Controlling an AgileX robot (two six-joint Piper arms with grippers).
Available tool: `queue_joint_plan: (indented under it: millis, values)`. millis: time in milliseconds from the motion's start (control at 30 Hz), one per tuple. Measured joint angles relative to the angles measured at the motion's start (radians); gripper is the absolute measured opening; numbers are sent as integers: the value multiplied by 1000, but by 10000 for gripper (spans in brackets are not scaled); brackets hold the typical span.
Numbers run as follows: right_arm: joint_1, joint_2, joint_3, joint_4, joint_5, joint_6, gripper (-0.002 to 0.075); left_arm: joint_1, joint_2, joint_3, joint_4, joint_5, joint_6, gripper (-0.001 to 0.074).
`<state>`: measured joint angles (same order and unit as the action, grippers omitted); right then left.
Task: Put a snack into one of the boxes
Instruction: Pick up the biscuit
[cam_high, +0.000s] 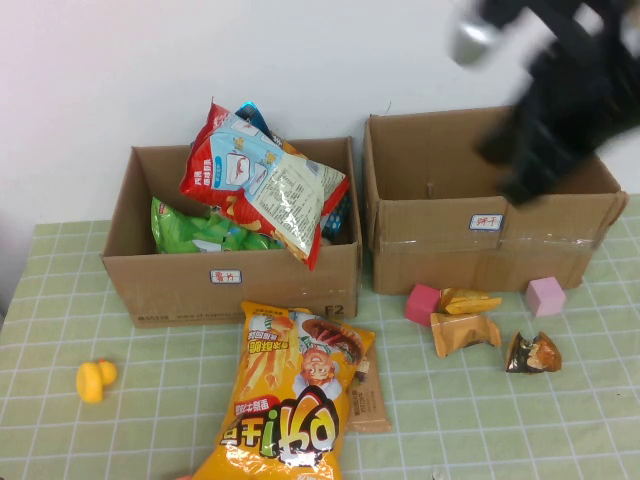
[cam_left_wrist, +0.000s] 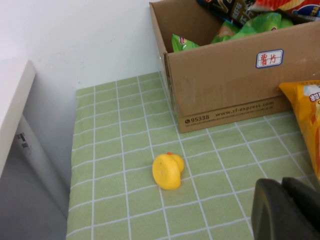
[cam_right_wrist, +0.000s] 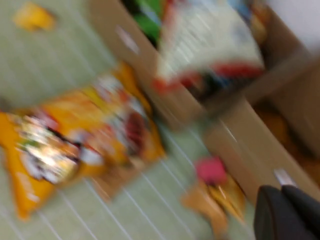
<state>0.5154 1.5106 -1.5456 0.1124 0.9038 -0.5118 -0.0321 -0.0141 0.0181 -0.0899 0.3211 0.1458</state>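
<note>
My right gripper (cam_right_wrist: 286, 212) has its fingers pressed together with nothing between them; in the right wrist view the two dark fingertips sit side by side in the lower right corner, empty. In the high view the same gripper (cam_high: 525, 185) hangs as a dark smear at the upper right of the frame, above the right box (cam_high: 490, 255), the arm reaching down from the top right corner.

My left gripper (cam_left_wrist: 285, 210) shows only as dark fingertips in the lower right of the left wrist view, and I cannot tell whether they are apart or together. It hovers over the green checked tablecloth (cam_left_wrist: 115, 165), touching nothing that I can see, with a yellow rubber duck (cam_left_wrist: 168, 171) lying near it.

The left box (cam_high: 235, 270) stands in the centre left of the high view, stuffed with chip bags; a red-and-white bag (cam_high: 265, 180) sticks out over its rim. A large orange snack bag (cam_high: 295, 400) lies flat in front of it at the bottom centre. In front of the right box lie two pink blocks (cam_high: 423, 303), small orange snack packets (cam_high: 465, 332) and a dark wrapped snack (cam_high: 533, 353).
</note>
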Motion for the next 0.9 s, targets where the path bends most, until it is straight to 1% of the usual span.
queue_joint_plan:
  millis: [100, 267, 433, 533, 600, 633, 767, 833, 900]
  values:
    - [0, -93, 176, -149, -69, 149, 6, 0, 0, 0, 0, 0, 0, -2]
    - [0, -144, 390, -316, -81, 364, 6, 0, 0, 0, 0, 0, 0, -2]
    - [-6, -144, 560, -432, -96, 512, 6, 0, 0, 0, 0, 0, 0, -2]
    - [-44, -117, 616, -442, -111, 589, 25, 0, 0, 0, 0, 0, 0, -2]
    - [-94, -89, 632, -422, -137, 609, 76, 0, 0, 0, 0, 0, 0, -2]
    - [-122, -71, 635, -399, -159, 613, 120, 0, 0, 0, 0, 0, 0, -2]
    - [-221, 2, 637, -282, -276, 616, 354, 0, 0, 0, 0, 0, 0, -2]
    - [-247, 39, 637, -245, -334, 616, 441, 0, 0, 0, 0, 0, 0, -2]
    - [-258, 82, 637, -223, -382, 616, 489, 0, 0, 0, 0, 0, 0, -2]
